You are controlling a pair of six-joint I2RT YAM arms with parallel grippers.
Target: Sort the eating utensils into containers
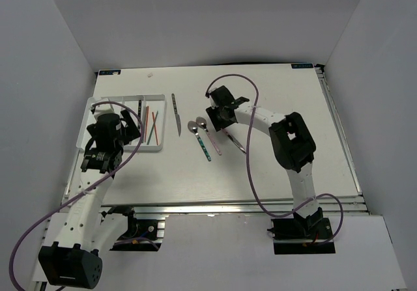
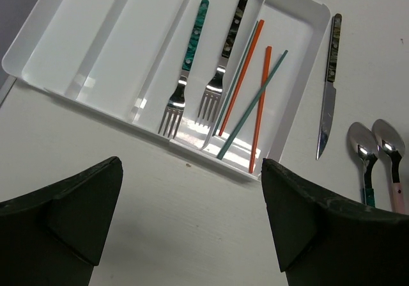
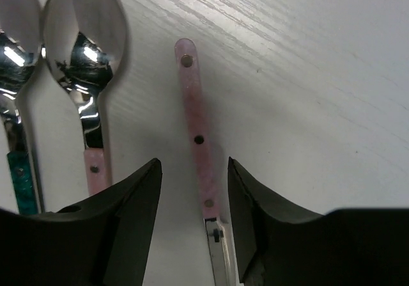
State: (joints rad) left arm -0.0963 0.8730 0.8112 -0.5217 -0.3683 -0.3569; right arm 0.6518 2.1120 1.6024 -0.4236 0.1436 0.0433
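The white container tray (image 2: pixel 96 36) holds a teal-handled fork (image 2: pixel 188 62), a dark-handled fork (image 2: pixel 223 55) and red and green chopsticks (image 2: pixel 259 100). My left gripper (image 2: pixel 192 215) hangs open and empty over the tray's near edge (image 1: pixel 156 150). To the right of the tray lie a dark-handled knife (image 1: pixel 176 115) and two spoons (image 1: pixel 203 138). My right gripper (image 3: pixel 193 171) is low over the table. Its jaws straddle the pink handle (image 3: pixel 195 119) of a utensil with a small gap on each side. That utensil's metal end sticks out past the gripper.
In the right wrist view, a pink-handled spoon (image 3: pixel 83 36) and a teal-handled spoon (image 3: pixel 16 36) lie just left of the left finger (image 3: pixel 128 203). White walls enclose the table on three sides. The right arm (image 1: pixel 287 141) arches over the table's centre right.
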